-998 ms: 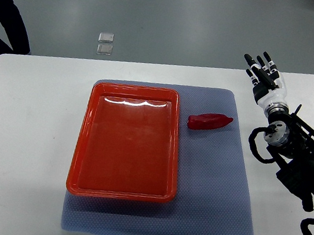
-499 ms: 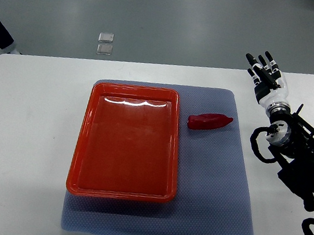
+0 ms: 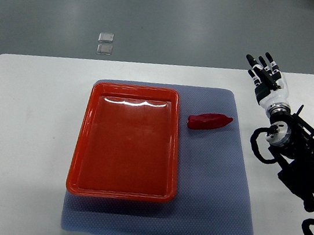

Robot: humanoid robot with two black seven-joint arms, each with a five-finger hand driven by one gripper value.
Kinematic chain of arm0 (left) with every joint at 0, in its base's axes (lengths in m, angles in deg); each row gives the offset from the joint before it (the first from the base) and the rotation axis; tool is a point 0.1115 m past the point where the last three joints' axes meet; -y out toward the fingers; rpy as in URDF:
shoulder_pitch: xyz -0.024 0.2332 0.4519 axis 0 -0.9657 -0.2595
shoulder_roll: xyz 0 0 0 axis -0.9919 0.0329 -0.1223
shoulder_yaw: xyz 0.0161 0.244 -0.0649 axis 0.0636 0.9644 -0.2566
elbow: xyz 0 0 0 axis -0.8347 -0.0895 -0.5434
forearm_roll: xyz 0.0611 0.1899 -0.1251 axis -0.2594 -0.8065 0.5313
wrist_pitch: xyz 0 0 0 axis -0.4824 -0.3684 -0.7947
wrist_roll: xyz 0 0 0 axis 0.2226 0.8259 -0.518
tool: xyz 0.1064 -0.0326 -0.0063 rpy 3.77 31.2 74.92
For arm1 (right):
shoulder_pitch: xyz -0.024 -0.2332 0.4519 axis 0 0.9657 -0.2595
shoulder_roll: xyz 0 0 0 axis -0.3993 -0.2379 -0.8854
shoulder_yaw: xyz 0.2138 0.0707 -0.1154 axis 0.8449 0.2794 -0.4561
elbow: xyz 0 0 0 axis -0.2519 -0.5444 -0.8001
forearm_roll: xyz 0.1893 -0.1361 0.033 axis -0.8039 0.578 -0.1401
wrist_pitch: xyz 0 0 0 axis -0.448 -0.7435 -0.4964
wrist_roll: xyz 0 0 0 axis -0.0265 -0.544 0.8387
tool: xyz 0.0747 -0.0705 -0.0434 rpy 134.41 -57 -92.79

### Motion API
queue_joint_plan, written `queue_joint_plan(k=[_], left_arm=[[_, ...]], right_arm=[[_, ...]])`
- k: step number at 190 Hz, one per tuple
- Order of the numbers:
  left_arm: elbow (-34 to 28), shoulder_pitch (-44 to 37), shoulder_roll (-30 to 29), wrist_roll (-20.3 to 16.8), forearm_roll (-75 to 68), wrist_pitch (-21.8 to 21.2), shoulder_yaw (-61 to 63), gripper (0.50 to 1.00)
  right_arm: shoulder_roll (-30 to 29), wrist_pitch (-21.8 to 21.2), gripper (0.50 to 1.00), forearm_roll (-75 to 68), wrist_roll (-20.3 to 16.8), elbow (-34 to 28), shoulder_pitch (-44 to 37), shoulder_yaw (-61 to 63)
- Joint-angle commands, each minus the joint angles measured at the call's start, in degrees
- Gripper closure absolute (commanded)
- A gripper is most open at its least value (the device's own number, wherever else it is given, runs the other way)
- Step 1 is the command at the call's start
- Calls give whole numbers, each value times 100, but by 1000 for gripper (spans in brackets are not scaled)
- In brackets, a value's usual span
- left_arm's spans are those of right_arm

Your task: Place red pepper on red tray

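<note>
Red pepper (image 3: 209,121) lies on the blue mat (image 3: 217,190), just right of the red tray's (image 3: 84,136) edge, apart from it. Right hand (image 3: 267,80) hovers near the white table's (image 3: 20,133) far edge, fingers spread, holding nothing. Mat's front label is unreadable.

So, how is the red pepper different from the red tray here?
The red pepper is small, long and pointed; the red tray is large, flat and rectangular. The pepper lies on the blue mat to the tray's right; the tray holds nothing. Both are red and rest on the mat.
</note>
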Motion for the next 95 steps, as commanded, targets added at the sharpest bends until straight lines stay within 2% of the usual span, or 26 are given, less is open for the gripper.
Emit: queue_joint_plan(k=[1,69,95], left_arm=[[0,0,0,0,3,0,0,500],[0,0,0,0,3,0,0,500],[0,0,0,0,3,0,0,500]], right_arm=[[0,10,587,0,0,-9,-24,-4],[466,-77,587,17,0,-220,46,84],[765,-438,587,17,0,-378,55,67]])
